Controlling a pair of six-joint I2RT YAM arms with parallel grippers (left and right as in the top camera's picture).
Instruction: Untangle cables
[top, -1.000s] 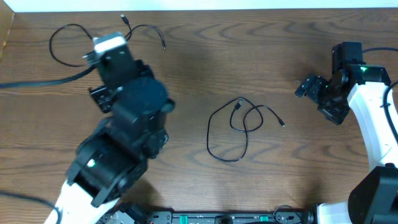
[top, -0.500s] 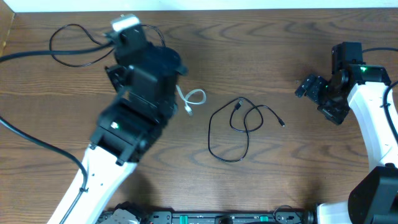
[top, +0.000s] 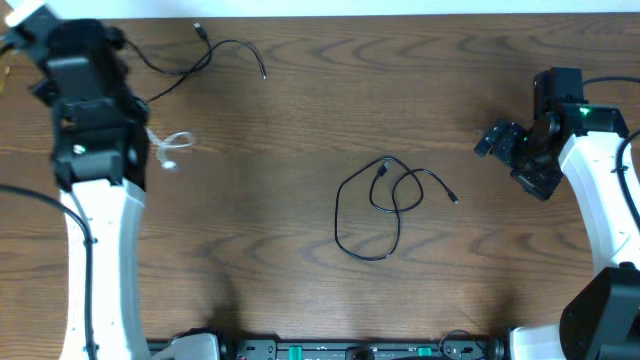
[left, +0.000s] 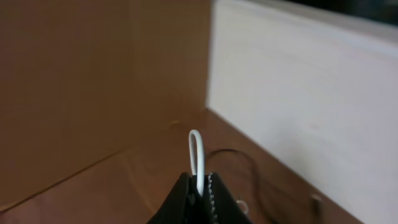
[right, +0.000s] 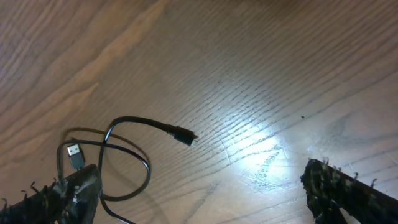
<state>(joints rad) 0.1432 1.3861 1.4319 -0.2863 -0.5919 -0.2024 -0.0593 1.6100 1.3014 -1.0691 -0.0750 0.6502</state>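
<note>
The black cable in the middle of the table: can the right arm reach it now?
Probably yes. The right hand is open and empty, and only bare table lies between it and the black cable.

White arms (top: 98, 230), black toothed jaws

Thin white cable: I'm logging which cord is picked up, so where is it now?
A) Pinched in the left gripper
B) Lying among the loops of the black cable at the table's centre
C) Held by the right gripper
A: the left wrist view shows the thin white cable clamped as a loop in the left gripper, apart from the looped black cable mid-table.
</note>
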